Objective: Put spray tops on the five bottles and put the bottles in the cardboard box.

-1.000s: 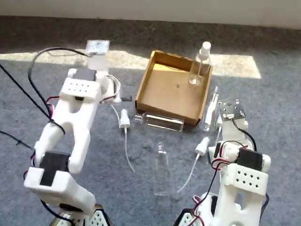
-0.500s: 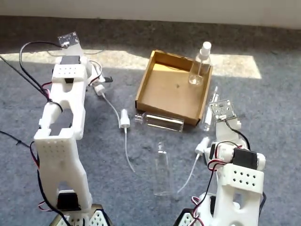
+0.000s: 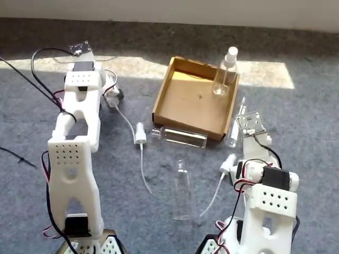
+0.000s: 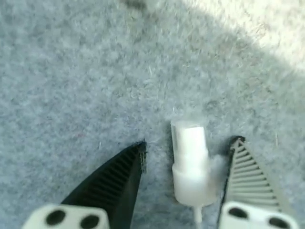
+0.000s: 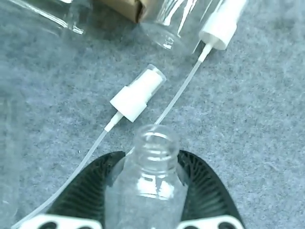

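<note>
Spray top (image 4: 190,164): small white cap with a thin trailing tube, on the carpet (image 3: 296,137) at upper left of the high view, between the left gripper's fingers.
Left gripper (image 4: 188,143): fingers apart, straddling the cap. The pale one looks to be touching it, though I cannot be sure, and the dark one stands clear.
Held bottle (image 5: 153,186): clear, with a round open neck and no cap. The right gripper (image 5: 152,160) is clamped round its shoulder.
Step in hand: probably seizing this cap so it can go onto the held bottle.
Doing it well: close squarely on the wide ribbed collar, not the narrow nozzle, so the smooth plastic cannot squirt out. Lift high enough that the limp tube hangs free, then feed the tube into the neck first.
Materials: hard, slick caps and glassy bottles that roll easily, on grey, fuzzy, yielding carpet.
Cardboard box (image 3: 193,103): shallow, brown, at upper centre. A capped bottle (image 3: 225,74) stands in its far right corner.
Front bottle (image 3: 177,136): lying uncapped just before the box.
Low bottle (image 3: 184,193): lying uncapped at lower centre.
Loose caps: centre cap (image 3: 139,133) and right cap (image 3: 228,164), tubes trailing.
</note>
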Action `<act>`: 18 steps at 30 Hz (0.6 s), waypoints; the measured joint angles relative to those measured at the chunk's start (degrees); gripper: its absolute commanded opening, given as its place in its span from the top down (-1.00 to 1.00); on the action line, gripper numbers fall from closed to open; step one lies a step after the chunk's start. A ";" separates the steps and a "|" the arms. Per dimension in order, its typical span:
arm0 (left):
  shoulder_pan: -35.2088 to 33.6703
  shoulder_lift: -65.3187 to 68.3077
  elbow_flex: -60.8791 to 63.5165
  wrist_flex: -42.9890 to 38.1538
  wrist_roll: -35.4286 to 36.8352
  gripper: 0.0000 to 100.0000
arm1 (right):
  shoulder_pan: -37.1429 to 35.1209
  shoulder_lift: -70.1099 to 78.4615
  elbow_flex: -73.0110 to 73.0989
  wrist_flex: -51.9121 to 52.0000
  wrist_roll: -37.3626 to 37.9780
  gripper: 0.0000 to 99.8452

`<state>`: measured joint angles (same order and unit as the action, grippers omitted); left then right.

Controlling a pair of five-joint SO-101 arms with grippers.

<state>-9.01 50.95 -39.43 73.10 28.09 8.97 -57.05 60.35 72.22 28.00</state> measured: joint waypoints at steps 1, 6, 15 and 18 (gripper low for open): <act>0.00 0.62 -0.62 0.26 0.09 0.53 | 0.00 0.00 0.09 0.00 0.00 0.99; 0.00 1.41 -2.02 1.41 0.09 0.66 | 0.00 0.00 0.09 0.00 0.00 0.99; 0.26 0.88 -2.73 5.45 0.35 0.68 | 0.00 -0.53 -1.05 3.08 0.00 0.99; 0.26 -0.18 -2.73 8.00 0.35 0.68 | 0.00 -0.09 -2.20 3.43 0.00 0.99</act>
<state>-8.75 50.77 -42.15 81.10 28.44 8.97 -57.14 58.15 75.65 28.00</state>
